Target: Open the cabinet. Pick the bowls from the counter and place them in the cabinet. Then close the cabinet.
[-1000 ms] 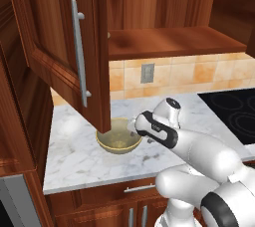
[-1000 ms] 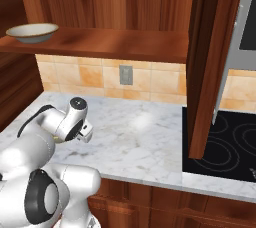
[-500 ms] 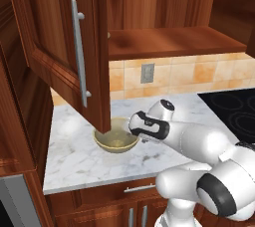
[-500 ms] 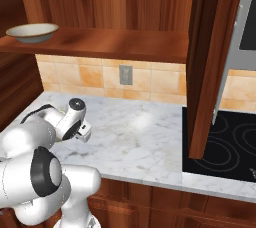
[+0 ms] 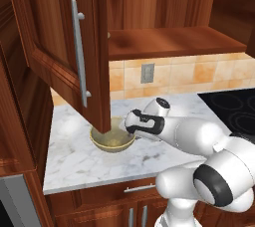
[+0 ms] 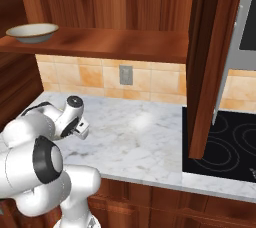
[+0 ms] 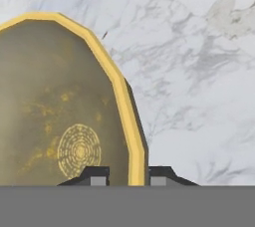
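The two-finger gripper has its jaws narrow, one each side of the yellow rim of the deep olive-tan ceramic bowl on the white marble counter.

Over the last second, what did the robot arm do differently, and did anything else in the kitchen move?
The arm leaned left toward the olive bowl, and the gripper closed in astride its yellow rim, one finger inside, one outside. The bowl shifted slightly left; the open cabinet door, the shallow bowl on the shelf and the counter stayed put.

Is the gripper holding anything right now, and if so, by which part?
The gripper straddles the yellow rim of the olive bowl on the counter, one fingertip inside, one outside. Whether the jaws actually clamp the rim yet cannot be told.
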Controlling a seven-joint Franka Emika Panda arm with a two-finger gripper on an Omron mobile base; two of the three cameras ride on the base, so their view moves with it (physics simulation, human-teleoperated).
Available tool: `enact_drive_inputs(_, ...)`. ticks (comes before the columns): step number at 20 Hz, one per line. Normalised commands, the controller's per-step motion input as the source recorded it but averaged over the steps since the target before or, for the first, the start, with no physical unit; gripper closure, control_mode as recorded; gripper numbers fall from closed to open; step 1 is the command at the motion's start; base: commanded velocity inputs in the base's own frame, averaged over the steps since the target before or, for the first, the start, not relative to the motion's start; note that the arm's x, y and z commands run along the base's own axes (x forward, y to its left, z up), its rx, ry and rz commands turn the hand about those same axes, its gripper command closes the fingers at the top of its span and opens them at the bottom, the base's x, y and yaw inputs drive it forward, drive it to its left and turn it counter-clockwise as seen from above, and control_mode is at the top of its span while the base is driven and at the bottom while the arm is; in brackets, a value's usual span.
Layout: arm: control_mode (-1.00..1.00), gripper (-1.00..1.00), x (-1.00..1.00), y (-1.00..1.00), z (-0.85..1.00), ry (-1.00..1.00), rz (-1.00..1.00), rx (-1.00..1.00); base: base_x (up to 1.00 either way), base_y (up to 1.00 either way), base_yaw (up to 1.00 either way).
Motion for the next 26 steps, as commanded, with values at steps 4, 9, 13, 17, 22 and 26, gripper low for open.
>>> enact_drive_inputs(4,-1.0,1.0,-0.01,0.0,-0.01,0.0,0.0,0.0,0.0,0.0,0.0)
enact_drive_inputs(9,-1.0,1.0,-0.56,-0.13,0.3,-0.11,-0.04,0.01,0.0,0.0,0.0)
enact_drive_inputs(13,-1.0,1.0,-0.71,-0.37,0.65,-0.19,-0.16,0.03,0.0,0.0,0.0)
enact_drive_inputs(17,-1.0,1.0,-0.42,-0.08,0.84,-0.09,-0.24,0.0,0.0,0.0,0.0)
enact_drive_inputs(22,-1.0,1.0,-0.38,-0.17,0.72,0.0,-0.29,0.0,0.0,0.0,0.0)
enact_drive_inputs(26,-1.0,1.0,-0.59,-0.33,0.57,0.0,-0.31,0.02,0.0,0.0,0.0)
